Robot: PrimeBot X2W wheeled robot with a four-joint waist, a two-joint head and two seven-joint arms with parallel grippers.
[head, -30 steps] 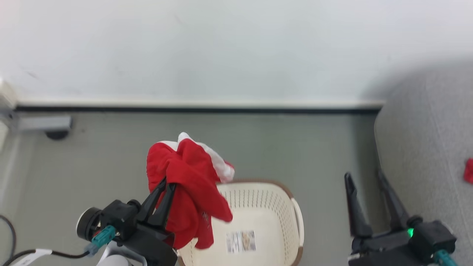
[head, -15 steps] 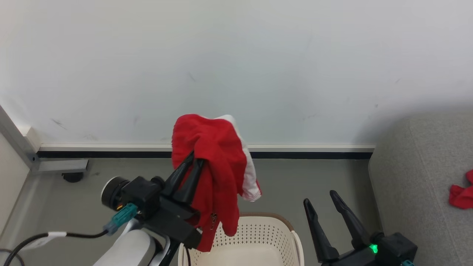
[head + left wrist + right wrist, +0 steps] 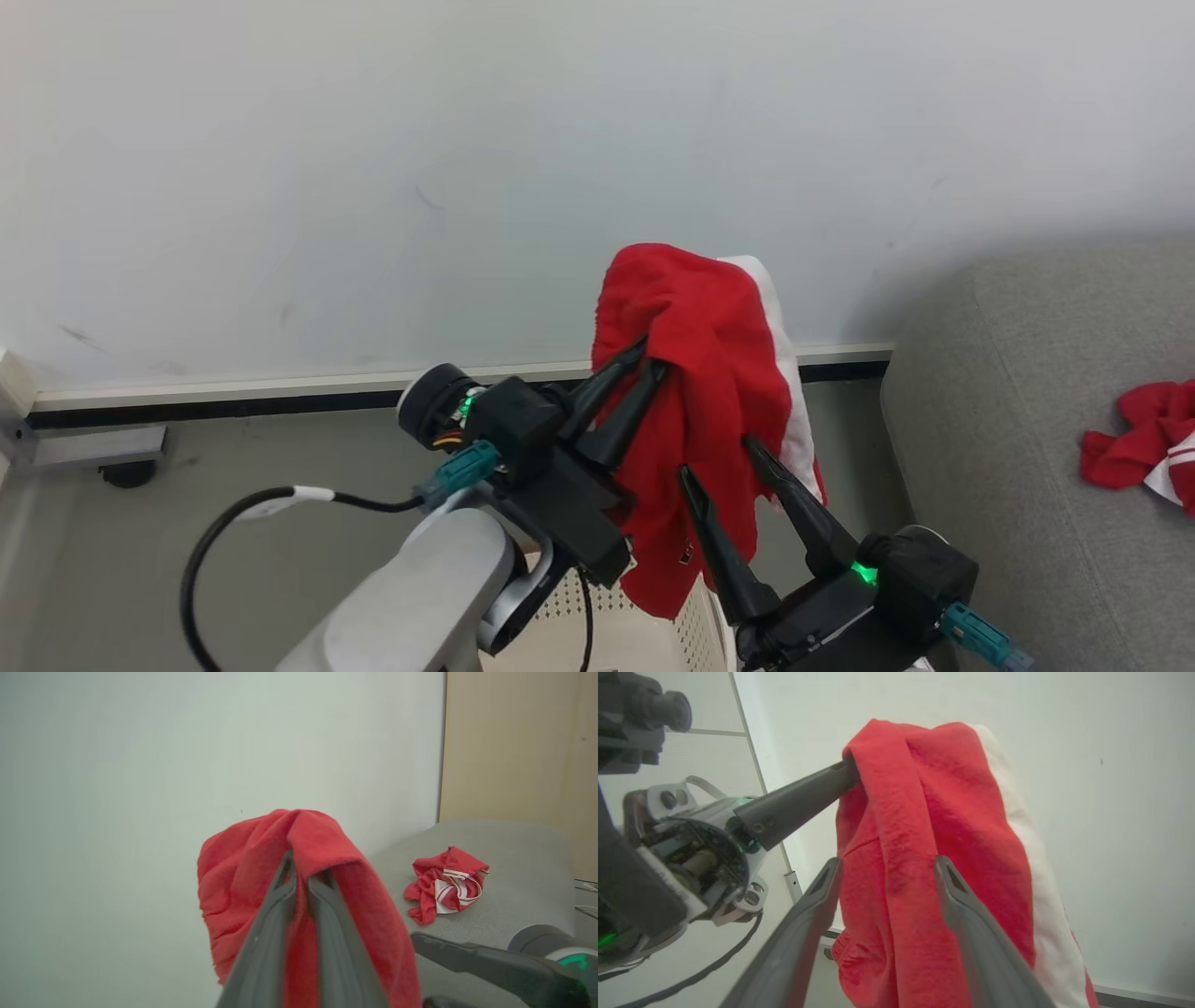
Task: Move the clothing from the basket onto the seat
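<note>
While my left hand (image 3: 651, 359) pinches a red garment (image 3: 709, 373) with a white panel, the head view shows that cloth held high against the pale wall (image 3: 373, 187). It is draped over my pressed-together fingers and hangs down past them. My right hand (image 3: 717, 455) sits lower right, its fingers spread and pointing up at the hanging cloth. Their tips overlap it in this view, and I cannot tell whether they touch. A corner of the cream perforated basket (image 3: 693, 627) shows at the bottom edge, under the garment's lowest fold and between my two arms. The grey seat (image 3: 1027, 448) fills the right side, and a second red garment (image 3: 1134, 443) lies crumpled on it, well apart from the one I hold. A black cable (image 3: 215, 532) loops from my left wrist over the grey floor (image 3: 280, 467).

From my left wrist, the two fingers meet with red fabric caught between them, and the cloth folds over their tips. The second red garment, with white stripe trim, lies on the seat beyond. One finger of my right hand shows at the lower right.

From my right wrist, my spread fingers frame the hanging garment, red in the middle with white along its right side. A finger of my left hand comes in from the left, its tip tucked into the top fold.
</note>
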